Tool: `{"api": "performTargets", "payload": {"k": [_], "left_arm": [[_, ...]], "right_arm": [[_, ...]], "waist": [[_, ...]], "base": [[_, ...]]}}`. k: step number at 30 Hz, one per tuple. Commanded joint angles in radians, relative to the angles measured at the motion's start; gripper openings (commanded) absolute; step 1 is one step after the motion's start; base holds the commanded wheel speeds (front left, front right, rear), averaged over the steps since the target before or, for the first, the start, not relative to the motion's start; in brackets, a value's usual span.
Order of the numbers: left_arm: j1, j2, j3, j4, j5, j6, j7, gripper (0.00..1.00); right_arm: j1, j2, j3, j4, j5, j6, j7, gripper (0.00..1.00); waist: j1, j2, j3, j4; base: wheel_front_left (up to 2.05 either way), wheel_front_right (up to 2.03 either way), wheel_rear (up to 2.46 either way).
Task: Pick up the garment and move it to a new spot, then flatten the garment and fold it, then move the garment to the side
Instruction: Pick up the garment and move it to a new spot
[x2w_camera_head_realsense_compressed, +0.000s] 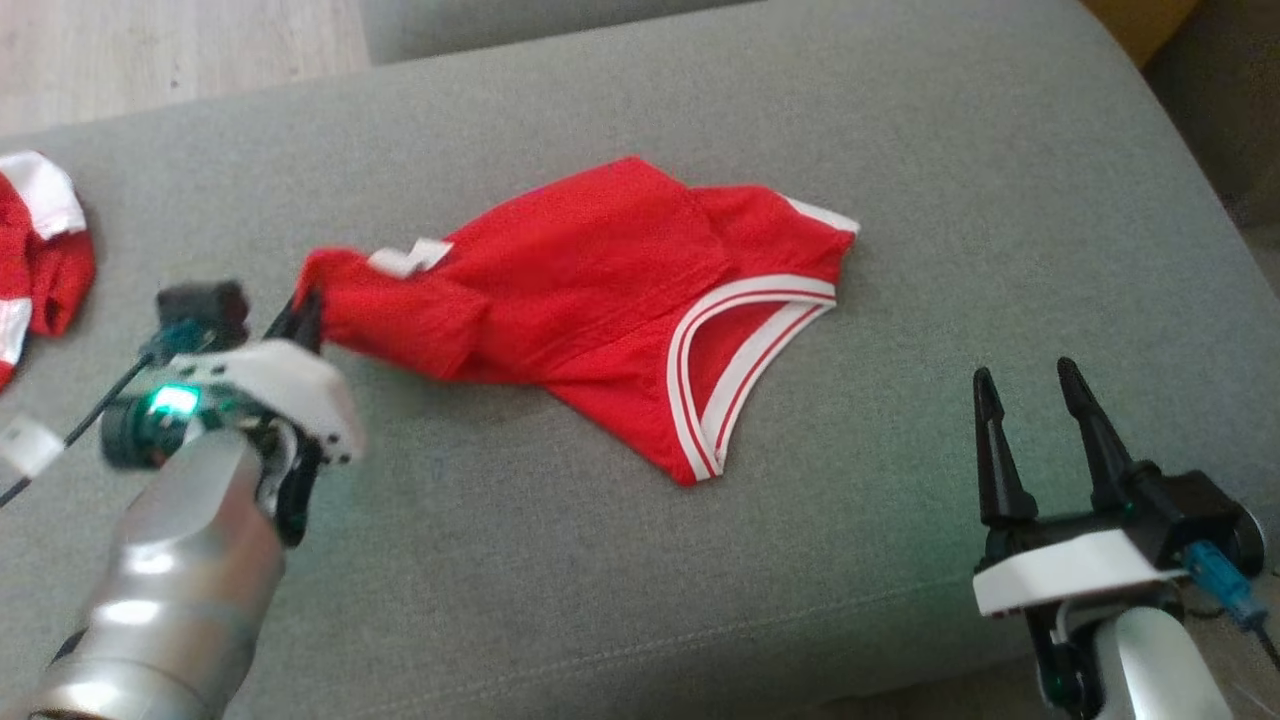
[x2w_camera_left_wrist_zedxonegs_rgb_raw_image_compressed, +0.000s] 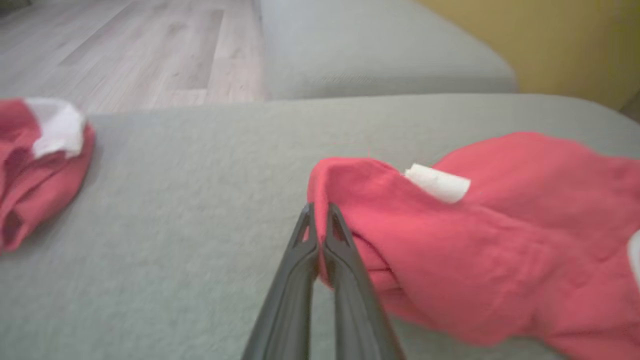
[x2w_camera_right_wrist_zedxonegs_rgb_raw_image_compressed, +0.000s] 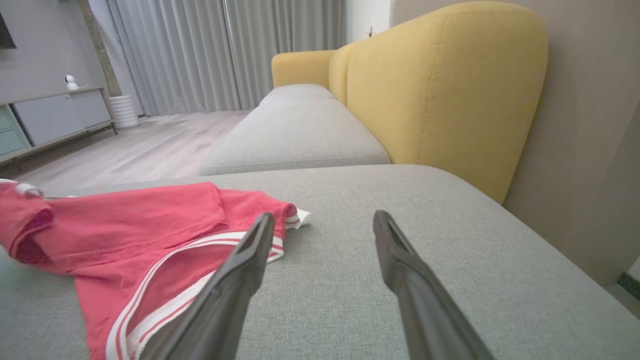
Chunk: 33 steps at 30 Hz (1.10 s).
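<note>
Grey cushion (x2w_camera_head_realsense_compressed: 600, 560) — our left gripper (x2w_camera_head_realsense_compressed: 300, 318) pinches the garment (x2w_camera_head_realsense_compressed: 600, 280) at nine o'clock, right gripper (x2w_camera_head_realsense_compressed: 1027, 375) spread; flattening, folding seemingly remain.

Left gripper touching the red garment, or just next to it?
Touching. Left wrist view: the left gripper is shut on the red garment, cloth pinched between its fingers.

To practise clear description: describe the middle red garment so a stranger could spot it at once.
Start at the big grey cushion. In its middle lies a red garment with white-striped trim. Unlike the red heap at the cushion's left edge, its corner is pinched by the left tool.
</note>
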<state>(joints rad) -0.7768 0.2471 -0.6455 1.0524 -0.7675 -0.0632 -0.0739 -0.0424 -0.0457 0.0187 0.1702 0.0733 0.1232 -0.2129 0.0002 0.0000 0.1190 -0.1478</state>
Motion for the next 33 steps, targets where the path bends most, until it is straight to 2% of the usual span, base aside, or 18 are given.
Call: {"api": "performTargets", "payload": {"k": [1,2,3,4,5,6,19,24,28,33], "left_arm": [[-0.050,0.047,0.040,0.000,-0.007,0.014,-0.017,0.00],[-0.045,0.050,0.041,0.016,-0.007,0.019,-0.020,0.00],[-0.042,0.053,0.039,0.029,-0.005,0.023,-0.025,0.21],[-0.041,0.056,0.038,0.040,-0.003,0.025,-0.033,0.53],[-0.041,0.057,0.039,0.049,-0.004,0.024,-0.041,0.95],[-0.042,0.057,0.037,0.055,-0.002,0.022,-0.049,1.00],[-0.101,0.003,-0.007,0.016,0.035,-0.035,-0.156,1.00],[-0.059,0.009,-0.029,-0.049,0.067,-0.043,-0.180,1.00],[0.021,0.018,-0.006,-0.129,0.069,-0.015,-0.187,1.00],[0.198,0.028,0.050,-0.306,0.079,0.052,-0.187,1.00]], "right_arm": [[-0.042,-0.004,0.023,-0.025,0.008,0.008,-0.016,1.00],[-0.045,-0.004,0.022,-0.023,0.007,0.008,-0.017,1.00],[-0.048,-0.004,0.021,-0.020,0.007,0.008,-0.018,1.00],[-0.050,-0.004,0.019,-0.018,0.006,0.008,-0.020,1.00],[-0.051,-0.004,0.018,-0.015,0.005,0.008,-0.021,1.00],[-0.052,-0.004,0.016,-0.011,0.005,0.008,-0.022,1.00],[-0.027,-0.004,0.001,0.032,0.001,0.008,-0.019,1.00],[-0.001,-0.004,-0.020,0.022,-0.006,0.008,0.001,1.00],[0.037,-0.004,-0.037,0.008,-0.013,0.008,0.018,1.00],[0.113,-0.004,-0.047,-0.017,-0.024,0.008,0.039,1.00]], "waist": [[-0.0002,0.0000,0.017,-0.004],[-0.0002,0.0000,0.021,-0.003],[-0.0002,0.0000,0.024,-0.002],[-0.0002,0.0000,0.025,-0.001],[-0.0002,0.0000,0.025,0.002],[-0.0002,0.0000,0.022,0.006],[-0.0002,0.0000,-0.103,0.098],[-0.0002,0.0000,-0.161,0.139],[-0.0002,0.0000,-0.198,0.176],[-0.0002,0.0000,-0.230,0.216]], "base": [[0.00,0.00,0.00],[0.00,0.00,0.00],[0.00,0.00,0.00],[0.00,0.00,0.00],[0.00,0.00,0.00],[0.00,0.00,0.00],[0.00,0.00,0.00],[0.00,0.00,0.00],[0.00,0.00,0.00],[0.00,0.00,0.00]]}}
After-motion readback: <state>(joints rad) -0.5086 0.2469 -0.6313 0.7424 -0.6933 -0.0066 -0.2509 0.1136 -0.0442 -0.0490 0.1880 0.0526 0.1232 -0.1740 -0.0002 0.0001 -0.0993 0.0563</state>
